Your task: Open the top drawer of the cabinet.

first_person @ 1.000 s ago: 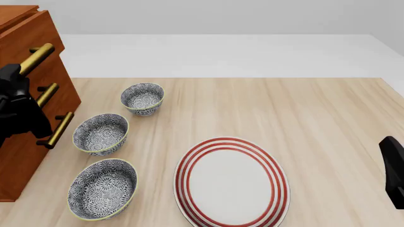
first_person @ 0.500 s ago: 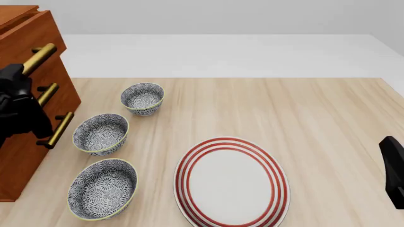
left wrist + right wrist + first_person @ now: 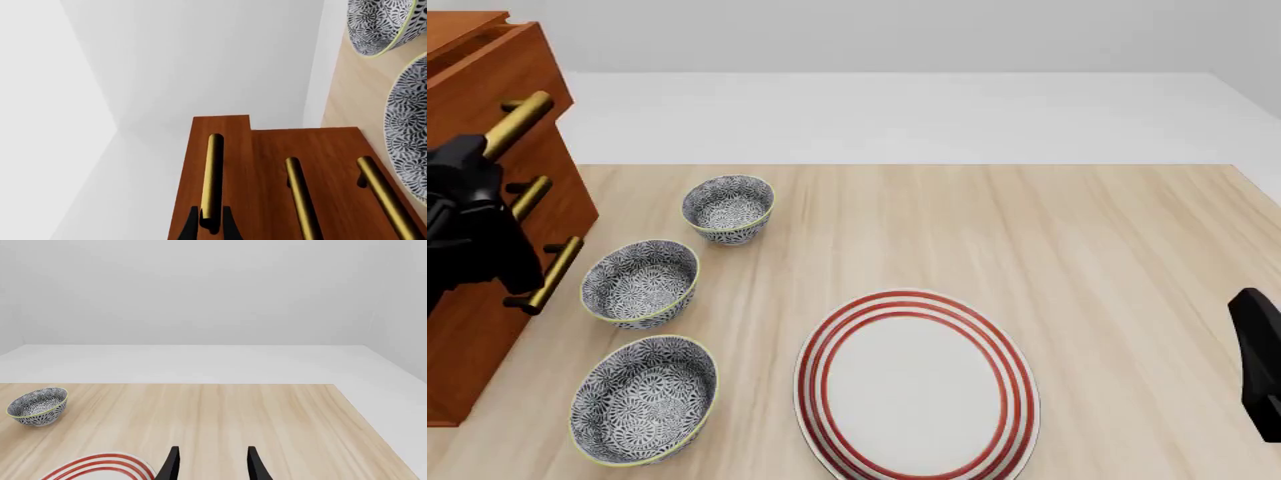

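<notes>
1. left gripper (image 3: 211,226) was clenched on the brass bar handle (image 3: 213,175) of the top drawer (image 3: 220,131); best move, imo, was a straight pull along the drawer's slide axis w/ the grip kept square, no twisting.
2. right gripper (image 3: 211,462) sat idle w/ fingers spread, holding nothing, near the red-striped white plate (image 3: 916,383).
3. the tall reddish-brown wooden cabinet (image 3: 491,330) stood at the table's left edge; its top drawer already stuck out a bit past the two lower fronts.
4. three blue-patterned bowls (image 3: 638,283) lay just beside the cabinet, so the drawer's path looked tight.

bright, even, sharp simulator renders
</notes>
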Robot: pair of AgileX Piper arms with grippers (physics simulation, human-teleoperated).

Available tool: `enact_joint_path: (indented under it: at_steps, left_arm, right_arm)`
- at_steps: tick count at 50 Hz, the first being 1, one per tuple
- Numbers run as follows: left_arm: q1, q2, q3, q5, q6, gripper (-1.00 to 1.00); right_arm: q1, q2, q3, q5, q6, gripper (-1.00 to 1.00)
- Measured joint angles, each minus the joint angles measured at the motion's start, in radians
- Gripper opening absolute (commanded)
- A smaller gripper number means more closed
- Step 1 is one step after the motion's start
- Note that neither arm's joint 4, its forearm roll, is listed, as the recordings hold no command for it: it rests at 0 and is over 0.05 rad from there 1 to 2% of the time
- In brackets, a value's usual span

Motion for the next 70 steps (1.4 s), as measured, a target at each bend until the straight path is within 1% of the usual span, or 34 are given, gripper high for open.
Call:
enact_joint_path:
  at_steps: [28, 29, 38, 47, 70]
  left_arm:
    - [-0.007, -0.009, -0.005, 0.023, 0.0, -1.0]
    - [-0.007, -0.01, -0.005, 0.023, 0.0, 1.0]
    - [-0.013, 0.003, 0.005, 0.056, 0.006, 1.0]
    - [-0.017, -0.019, 0.009, 0.087, 0.007, 1.0]
    - [-0.011, -0.193, 0.031, 0.19, 0.01, 1.0]
  right_arm:
    - [0.001, 0.0, 0.016, -0.016, 0.0, 1.0]
    - [0.001, 0.0, 0.016, -0.016, 0.0, 1.0]
    - [0.001, 0.0, 0.018, -0.018, 0.0, 1.0]
    - [0.001, 0.0, 0.019, -0.019, 0.0, 1.0]
    - [0.001, 0.002, 0.054, -0.056, 0.0, 1.0]
